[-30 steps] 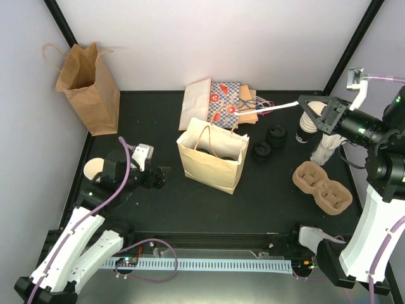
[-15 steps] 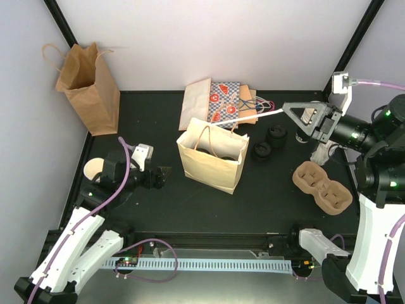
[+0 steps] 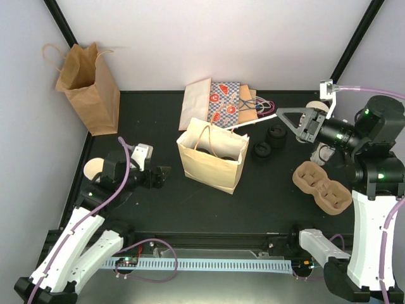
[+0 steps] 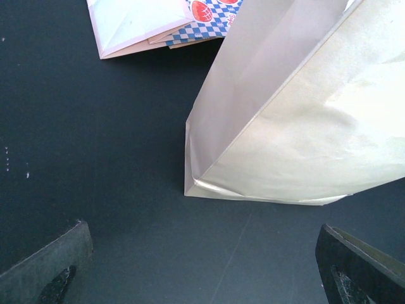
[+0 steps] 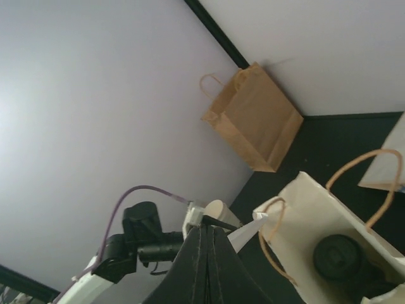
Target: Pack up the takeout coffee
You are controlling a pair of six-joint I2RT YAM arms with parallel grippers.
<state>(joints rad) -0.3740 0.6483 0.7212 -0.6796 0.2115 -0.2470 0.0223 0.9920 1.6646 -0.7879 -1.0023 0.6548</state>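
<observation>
A small white paper cup [image 3: 93,168] stands at the table's left edge beside my left arm; it also shows in the right wrist view [image 5: 218,212]. The cream handled bag [image 3: 212,157] stands open mid-table, with a black-lidded cup [image 5: 338,256] inside. My right gripper [image 3: 283,115] is shut on a thin white stick [image 3: 253,121] and holds it in the air to the right of the bag; the stick's tip [image 5: 243,231] points at the bag's rim [image 5: 297,183]. My left gripper [image 3: 163,176] is open and empty, low, left of the bag [image 4: 304,107].
A brown paper bag [image 3: 85,85] stands at the back left. Flat patterned bags [image 3: 218,102] lie behind the cream bag. Two black lids [image 3: 262,150] lie to its right. A pulp cup carrier [image 3: 321,185] sits at the right. A bundle of white sticks [image 3: 321,154] is half hidden under my right arm.
My right gripper has swung left and a little down with the white stick, its tip now nearer the cream bag. The left arm has not moved.
</observation>
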